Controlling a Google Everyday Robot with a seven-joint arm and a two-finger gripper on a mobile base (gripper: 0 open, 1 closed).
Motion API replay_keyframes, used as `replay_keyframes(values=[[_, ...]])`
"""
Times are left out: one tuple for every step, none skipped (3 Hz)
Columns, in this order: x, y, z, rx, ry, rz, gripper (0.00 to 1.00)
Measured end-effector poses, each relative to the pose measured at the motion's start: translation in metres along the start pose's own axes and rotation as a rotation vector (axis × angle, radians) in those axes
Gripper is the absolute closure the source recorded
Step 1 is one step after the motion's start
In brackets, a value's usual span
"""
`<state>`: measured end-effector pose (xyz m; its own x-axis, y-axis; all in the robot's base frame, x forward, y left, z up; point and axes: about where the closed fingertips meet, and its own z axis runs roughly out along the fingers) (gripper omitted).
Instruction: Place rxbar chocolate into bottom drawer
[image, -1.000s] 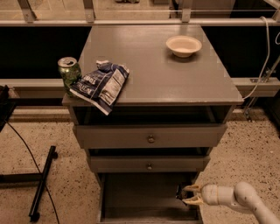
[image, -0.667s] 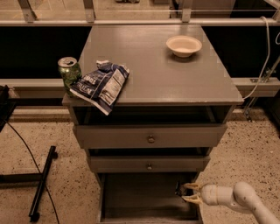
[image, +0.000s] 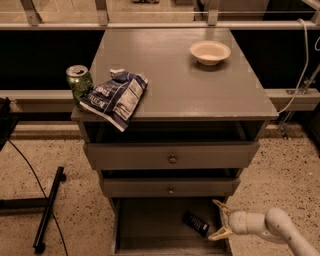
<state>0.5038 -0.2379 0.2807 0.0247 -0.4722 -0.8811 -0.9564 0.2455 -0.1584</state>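
1. The gripper (image: 217, 220) sits low at the right front corner of the open bottom drawer (image: 145, 225). Its pale arm (image: 272, 226) runs away from it toward the picture's lower right.
2. The fingers (image: 220, 205) are spread wide and released. One tip points up and inward, the other down and inward, and both aim at the drawer's inside.
3. The rxbar chocolate (image: 196, 223) is in the bottom drawer, on its floor. It is just beside the fingertips on the side they point toward, apart from them and about level with the gap between them.
4. The bar seems to lie flat and turned at a slant, though the drawer is dim, so I cannot tell if it touches the wall nearest the fingers.
5. Straight above the fingers is the middle drawer (image: 170, 187), and above that the top drawer (image: 170, 156). Each has a round knob, and each front stands slightly forward of the cabinet.
6. Far above the fingers, the desk (image: 175, 75) carries three things.
7. A pale bowl (image: 210, 51) stands almost directly above the fingers, toward the back.
8. A blue-and-white chip bag (image: 116, 96) lies up and well away on the side the fingertips face, overhanging the front edge.
9. A green can (image: 79, 82) stands upright, touching or just beside the bag at the far corner.
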Motion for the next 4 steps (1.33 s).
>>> replay_keyframes(values=[[0.000,0.000,0.000,0.000,0.000,0.000,0.00],[-0.008,0.012,-0.020,0.001,0.083,-0.053,0.00],[-0.003,0.030,-0.065,0.033,0.186,-0.064,0.00],[-0.005,0.034,-0.070,0.037,0.191,-0.065,0.00]])
